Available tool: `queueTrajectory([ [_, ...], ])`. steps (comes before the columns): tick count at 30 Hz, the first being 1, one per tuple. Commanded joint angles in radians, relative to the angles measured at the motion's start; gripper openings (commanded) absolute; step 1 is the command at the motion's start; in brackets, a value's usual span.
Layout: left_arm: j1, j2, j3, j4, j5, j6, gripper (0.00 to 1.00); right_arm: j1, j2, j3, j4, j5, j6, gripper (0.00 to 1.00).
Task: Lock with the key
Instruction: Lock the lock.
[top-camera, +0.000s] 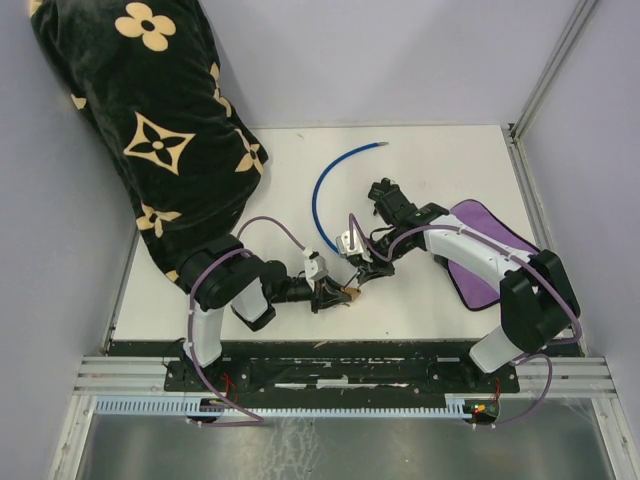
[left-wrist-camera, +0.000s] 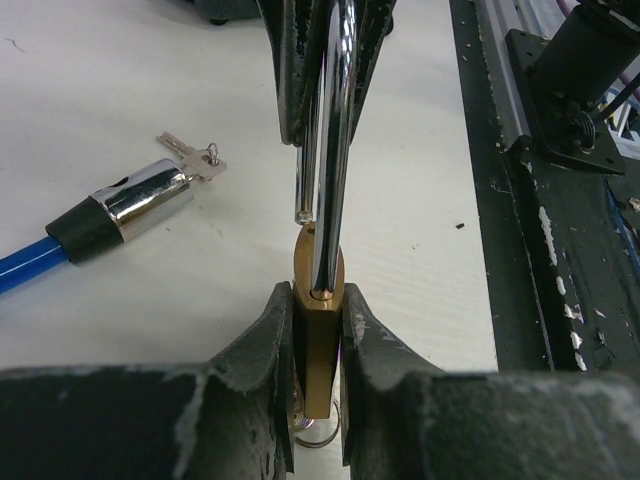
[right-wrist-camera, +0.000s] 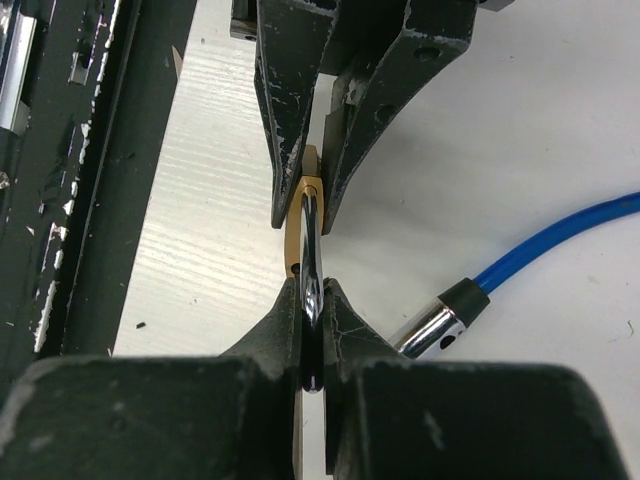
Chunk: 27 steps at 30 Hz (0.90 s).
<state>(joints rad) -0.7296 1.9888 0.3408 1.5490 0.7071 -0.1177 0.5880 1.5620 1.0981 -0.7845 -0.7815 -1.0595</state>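
1. Your left gripper (left-wrist-camera: 318, 297) is pinching the padlock (left-wrist-camera: 318, 360) body, close to the front rail (left-wrist-camera: 520, 260).
2. Your right gripper (right-wrist-camera: 312, 290) is squeezing its shackle (right-wrist-camera: 311, 215).
3. Keys (left-wrist-camera: 192, 156) are lying beside the cable (left-wrist-camera: 120, 215), with bare tabletop (left-wrist-camera: 100, 80) showing beyond.

Padlock (left-wrist-camera: 318, 345) in front of cable (top-camera: 315, 198)

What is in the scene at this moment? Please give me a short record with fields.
left gripper: shut on the body of the brass padlock
right gripper: shut on the shackle
shackle state: short leg out of the body, so open
blue cable lock: lying on the table, not held
small keys: on the table beside the cable lock's chrome head, not held
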Motion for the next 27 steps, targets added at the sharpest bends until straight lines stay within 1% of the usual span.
queueTrajectory([
  [1,0.019,0.014,-0.025,0.121,-0.135,0.049,0.03,0.027,-0.004,0.001,-0.058,-0.078,0.049,0.02],
  [7,0.019,-0.002,-0.031,0.123,-0.162,0.050,0.03,0.067,-0.012,-0.046,-0.030,-0.034,0.123,0.02],
  [11,0.020,-0.014,-0.042,0.123,-0.182,0.061,0.03,0.073,-0.028,-0.071,-0.006,-0.015,0.189,0.02],
  [15,0.019,-0.013,-0.040,0.122,-0.175,0.058,0.03,0.074,-0.036,-0.118,0.060,0.004,0.257,0.02],
  [23,0.020,-0.022,-0.044,0.122,-0.187,0.062,0.03,0.100,-0.020,-0.114,0.056,0.000,0.312,0.02],
  [27,0.019,-0.018,-0.049,0.121,-0.185,0.067,0.03,0.123,-0.031,-0.133,0.094,-0.001,0.352,0.02],
])
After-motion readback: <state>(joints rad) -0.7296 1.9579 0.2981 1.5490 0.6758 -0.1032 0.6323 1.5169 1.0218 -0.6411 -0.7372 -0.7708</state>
